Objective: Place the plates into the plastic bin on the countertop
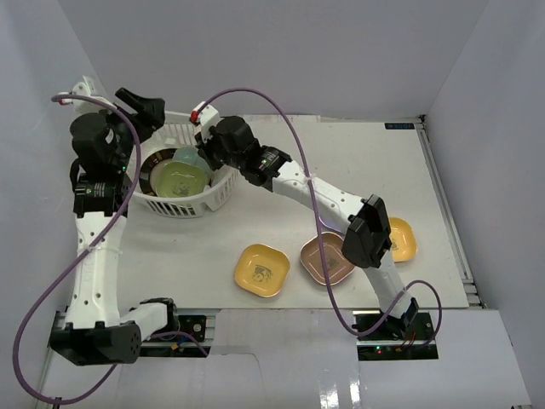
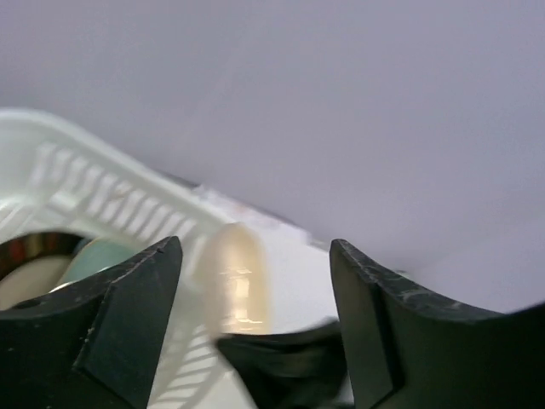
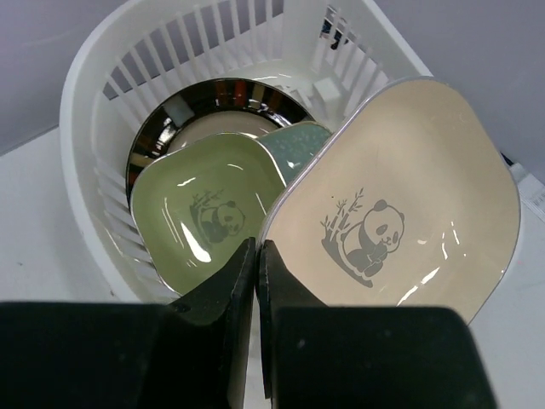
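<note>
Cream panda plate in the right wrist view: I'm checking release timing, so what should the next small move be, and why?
Probably shift the right gripper a little toward the middle of the plastic bin before opening. It is shut on the rim of the cream plate, and part of that plate seems to hang past the bin's rim rather than fully above the green plate inside.

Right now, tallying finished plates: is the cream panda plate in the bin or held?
Held: right fingers pinch the cream plate by its rim, over the bin.
</note>
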Tool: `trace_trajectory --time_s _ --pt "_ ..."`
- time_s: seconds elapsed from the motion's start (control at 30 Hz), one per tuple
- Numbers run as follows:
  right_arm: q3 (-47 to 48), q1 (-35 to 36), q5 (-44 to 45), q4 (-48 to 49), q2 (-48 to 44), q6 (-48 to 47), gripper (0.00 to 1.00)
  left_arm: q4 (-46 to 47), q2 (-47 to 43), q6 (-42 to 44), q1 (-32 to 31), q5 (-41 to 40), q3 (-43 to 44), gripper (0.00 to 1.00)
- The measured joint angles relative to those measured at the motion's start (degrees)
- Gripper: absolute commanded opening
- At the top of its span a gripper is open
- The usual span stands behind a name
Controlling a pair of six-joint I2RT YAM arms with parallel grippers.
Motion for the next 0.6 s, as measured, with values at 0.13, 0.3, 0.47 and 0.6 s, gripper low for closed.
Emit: trace_trajectory --time_s 0.13,0.3,0.47,0.6 --pt "1.9 1.5 -3.2 3.5 4.3 -3.2 0.08 1.2 -1.7 0.1 -3.5 8.9 8.8 0.88" --pt "3.4 4.4 -7.2 7.8 10.2 -5.7 0.08 1.0 -2.4 0.6 -8.0 20.4 11.9 0.94" --pt "4.2 6.5 -8.8 10.4 14.5 -6.8 0.16 -0.4 -4.1 0.9 -11.5 27.8 7.5 0.95" --pt "4.2 7.1 -8.5 11.6 15.9 -7.1 0.55 -1.9 -5.9 1.6 -13.7 32.1 2.7 0.96"
